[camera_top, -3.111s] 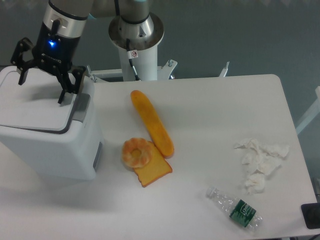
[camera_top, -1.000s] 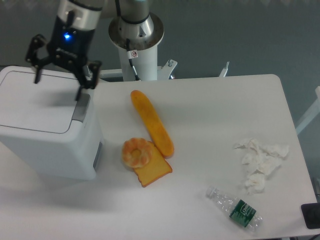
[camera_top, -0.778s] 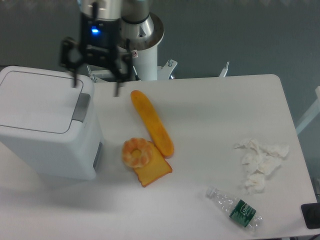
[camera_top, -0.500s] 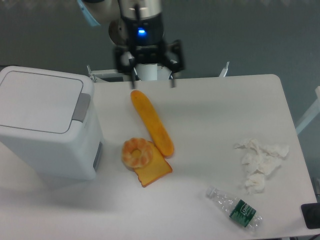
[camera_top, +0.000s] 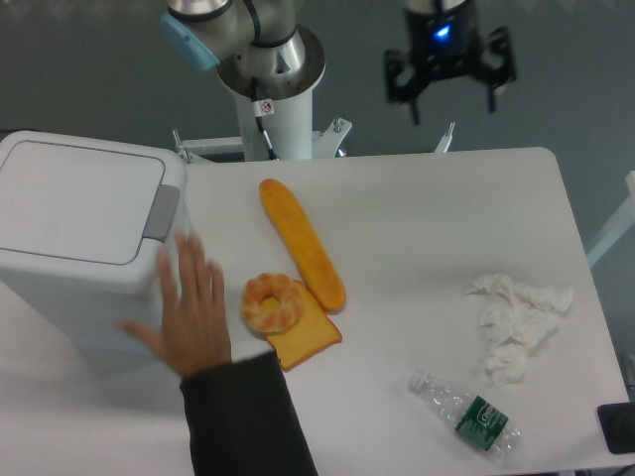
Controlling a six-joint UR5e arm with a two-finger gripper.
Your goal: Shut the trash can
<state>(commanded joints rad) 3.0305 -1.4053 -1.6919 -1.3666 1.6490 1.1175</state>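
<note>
Since half a second ago, the gripper (camera_top: 451, 94) has been swung from above the long bread loaf (camera_top: 302, 243) to the upper right, beyond the far edge of the table (camera_top: 437, 228); its two fingers are seen spread apart with nothing between them. A person's hand (camera_top: 189, 312) in a dark sleeve, not present before, is now held in the air by the front right corner of the trash can (camera_top: 84, 248). One trash can is seen, at the table's left end, its flat lid down and its grey panel facing right. One loaf, one round pastry (camera_top: 273, 302) and one slice of bread are grouped at the middle, the pastry touching the slice. One heap of crumpled white tissue (camera_top: 516, 322) lies to the right. One clear plastic bottle (camera_top: 466, 414) lies near the front edge; its green label carries white marks too small to be read. A small red-and-white sticker on the white robot base (camera_top: 270, 74) cannot be read.
</note>
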